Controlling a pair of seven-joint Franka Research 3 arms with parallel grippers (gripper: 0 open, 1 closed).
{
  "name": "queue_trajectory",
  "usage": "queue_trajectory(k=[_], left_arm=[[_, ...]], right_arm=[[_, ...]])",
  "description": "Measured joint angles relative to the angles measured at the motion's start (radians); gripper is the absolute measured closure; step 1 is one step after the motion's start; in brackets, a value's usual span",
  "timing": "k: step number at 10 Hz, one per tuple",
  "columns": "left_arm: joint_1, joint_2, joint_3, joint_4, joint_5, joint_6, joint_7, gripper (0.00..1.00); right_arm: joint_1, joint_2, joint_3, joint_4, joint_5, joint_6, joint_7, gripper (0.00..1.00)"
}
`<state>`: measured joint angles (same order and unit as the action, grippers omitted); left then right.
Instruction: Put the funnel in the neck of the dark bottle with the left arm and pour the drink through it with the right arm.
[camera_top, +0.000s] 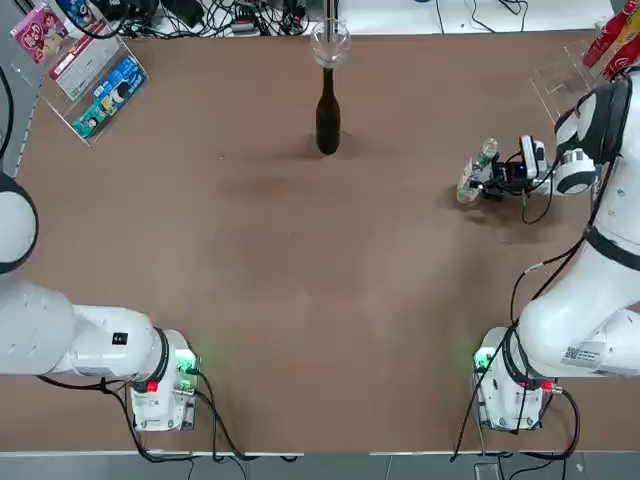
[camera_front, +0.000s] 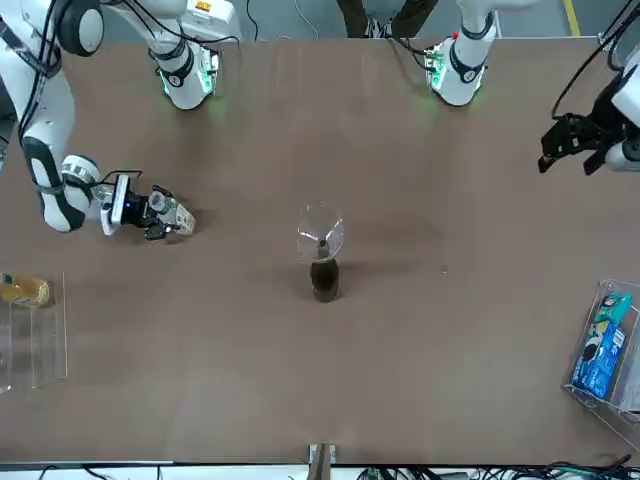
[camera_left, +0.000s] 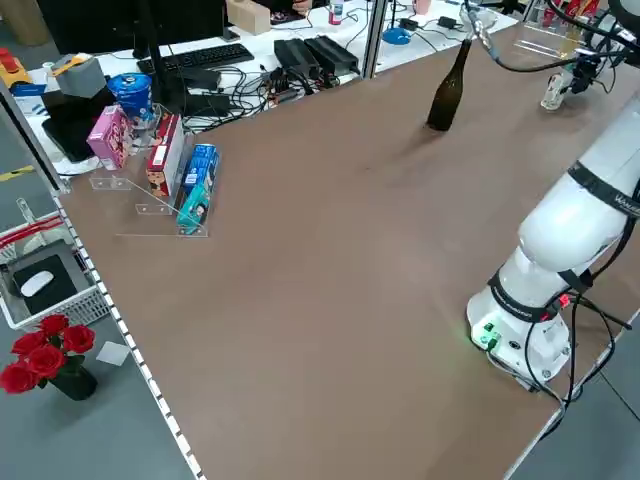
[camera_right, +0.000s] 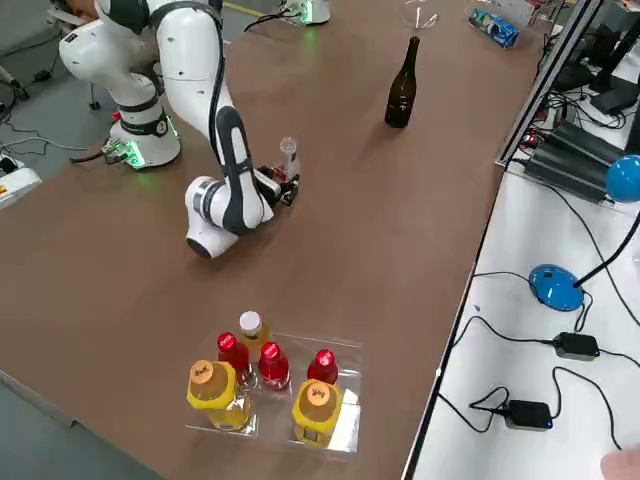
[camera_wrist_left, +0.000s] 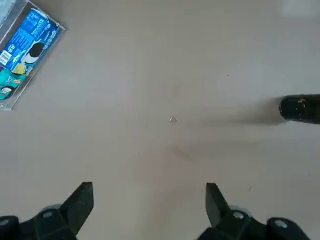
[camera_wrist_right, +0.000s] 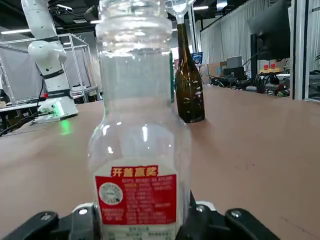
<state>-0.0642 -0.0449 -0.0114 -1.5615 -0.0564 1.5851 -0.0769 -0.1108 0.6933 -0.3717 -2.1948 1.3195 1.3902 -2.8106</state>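
Brown surface (camera_top: 300, 300) | right claw (camera_wrist_right: 143, 200) gripping clear bottle (camera_wrist_right: 140, 140) low, sensible hold | likely light, slick, easily dented | left claw (camera_wrist_left: 150, 183) open

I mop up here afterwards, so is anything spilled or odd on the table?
Just one oddity: a tiny clear spot, perhaps a droplet, on the bare table, beside the dark bottle. The funnel looks seated.

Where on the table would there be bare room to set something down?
Between the dark bottle and the snack tray, and toward both arm bases. It is crowded around the right gripper and the drinks tray.
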Motion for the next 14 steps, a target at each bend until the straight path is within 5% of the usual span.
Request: queue_trajectory(k=[8,14], left_arm=[[0.0,0.01,0.009,0.0,0.0,0.025,-0.042,0.01],[0.0,0.013,0.009,0.002,0.0,0.027,-0.042,0.01]], right_arm=[[0.002,0.0,0.003,0.0,0.011,-0.001,0.0,0.26],[0.004,0.021,0.005,0.0,0.02,-0.002,0.0,0.0]])
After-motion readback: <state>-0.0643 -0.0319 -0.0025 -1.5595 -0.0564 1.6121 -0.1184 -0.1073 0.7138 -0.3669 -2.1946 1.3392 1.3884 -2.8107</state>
